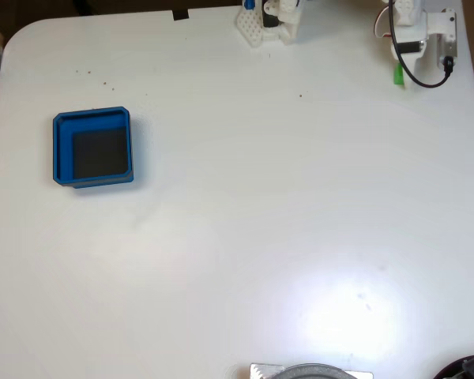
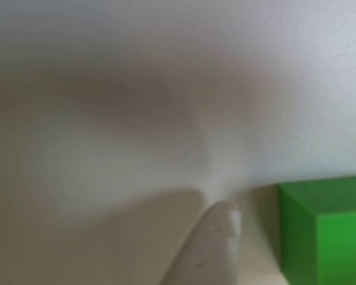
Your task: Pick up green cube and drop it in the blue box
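Observation:
In the fixed view the blue box (image 1: 92, 148), a shallow blue tray with a dark floor, sits at the left of the white table (image 1: 245, 221). Far from it, at the top right corner, the white arm with a black cable hangs over the table. Its gripper (image 1: 404, 65) is down beside a thin sliver of the green cube (image 1: 397, 76), most of which the arm hides. In the other view, close and blurred, the green cube (image 2: 327, 234) rests on the table at the lower right. One pale fingertip (image 2: 218, 240) stands just left of it, a small gap apart.
White arm base parts (image 1: 268, 20) stand at the top edge of the table. A grey round object (image 1: 312, 371) and a black object (image 1: 470, 367) poke in at the bottom edge. The table's right edge lies close to the arm.

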